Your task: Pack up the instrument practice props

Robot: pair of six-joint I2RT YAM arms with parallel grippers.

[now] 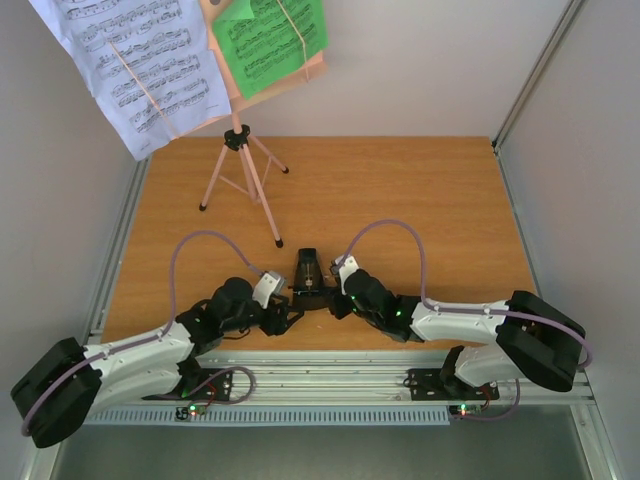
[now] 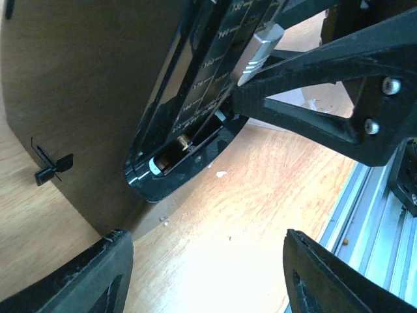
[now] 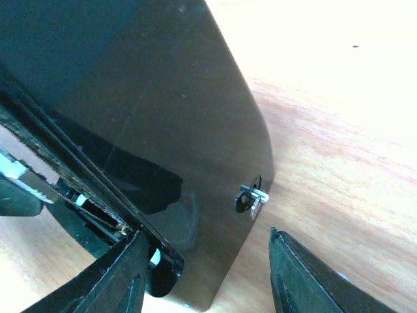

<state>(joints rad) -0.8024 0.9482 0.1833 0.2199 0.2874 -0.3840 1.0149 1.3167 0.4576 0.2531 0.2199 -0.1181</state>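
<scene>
The small black pyramid metronome stands near the table's front edge, between my two grippers. My left gripper is open just left of and in front of it. In the left wrist view the fingers spread wide over bare wood, with the metronome close ahead of them. My right gripper is open at the metronome's right. In the right wrist view its jaws straddle the lower corner of the metronome, near the winding key. The pink music stand stands at the back left with a white sheet and a green sheet.
The wooden table has a metal rail along its near edge, also seen in the left wrist view. Grey walls close the left, back and right sides. The stand's tripod legs reach toward the metronome.
</scene>
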